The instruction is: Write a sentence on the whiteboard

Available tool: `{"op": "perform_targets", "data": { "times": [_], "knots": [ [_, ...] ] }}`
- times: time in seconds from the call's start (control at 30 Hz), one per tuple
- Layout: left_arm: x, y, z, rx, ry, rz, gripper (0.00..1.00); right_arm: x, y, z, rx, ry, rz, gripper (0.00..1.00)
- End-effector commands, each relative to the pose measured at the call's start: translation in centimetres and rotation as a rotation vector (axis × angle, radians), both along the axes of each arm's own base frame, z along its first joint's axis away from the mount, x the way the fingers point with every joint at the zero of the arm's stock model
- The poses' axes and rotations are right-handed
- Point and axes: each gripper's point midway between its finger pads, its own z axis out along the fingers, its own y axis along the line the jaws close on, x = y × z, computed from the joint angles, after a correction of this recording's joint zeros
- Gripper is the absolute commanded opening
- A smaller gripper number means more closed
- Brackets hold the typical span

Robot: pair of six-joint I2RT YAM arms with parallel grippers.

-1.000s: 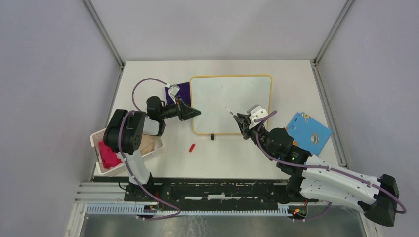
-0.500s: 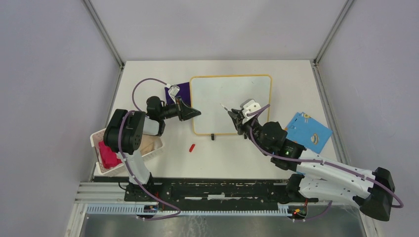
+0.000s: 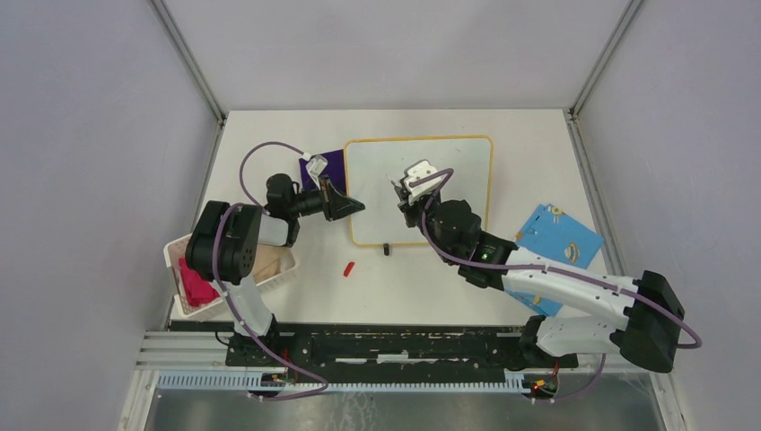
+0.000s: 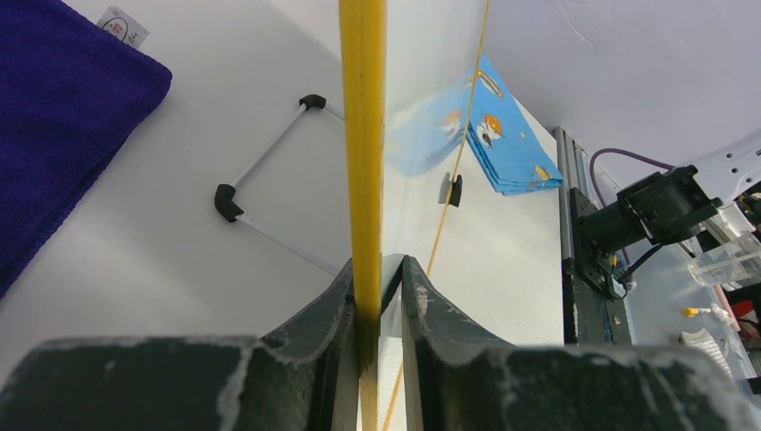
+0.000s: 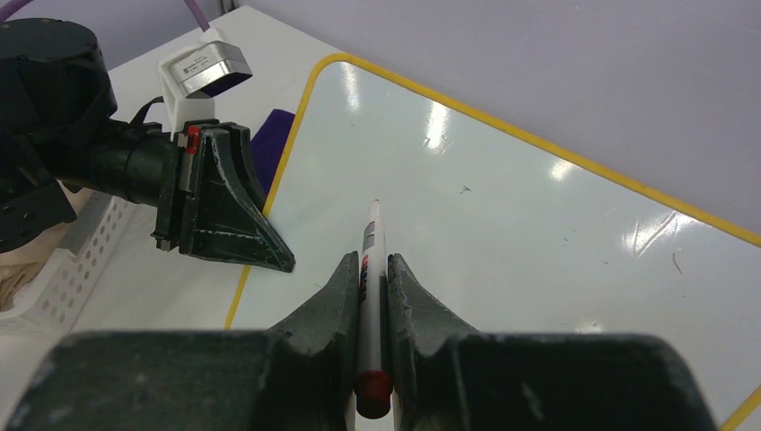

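right gripper (image 5: 372,267) pinching marker (image 5: 370,235), left gripper (image 4: 382,271) clamping whiteboard (image 4: 363,126)

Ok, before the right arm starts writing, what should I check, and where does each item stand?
1. Left gripper clamped on the edge of the glossy white, yellow-framed whiteboard: ok.
2. Right gripper shut on the slim white marker: ok.
3. Marker tip looks uncovered; a small red cap lies on the white table: ok.
4. Tip over the board, inside the frame: ok.
5. Tip touching the surface: cannot tell.
6. Board blank, no writing in view: ok.
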Motion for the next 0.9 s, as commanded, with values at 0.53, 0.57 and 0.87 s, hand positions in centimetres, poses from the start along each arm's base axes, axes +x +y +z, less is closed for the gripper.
{"op": "perform_targets", "data": {
  "times": [0.53, 0.57, 0.87],
  "knots": [
    [0.7, 0.5, -0.5, 0.054, -0.036, 0.044, 0.02, 4.2, 4.3, 2.3, 0.053, -0.042, -0.089, 0.0],
    [0.7, 0.5, -0.4, 0.054, -0.037, 0.045, 0.02, 4.3, 4.4, 2.3, 0.052, -0.041, -0.091, 0.0],
    [0.8, 0.5, -0.4, 0.06, -0.04, 0.044, 0.02, 5.0, 5.6, 1.9, 0.059, -0.037, -0.092, 0.0]
  ]
}}
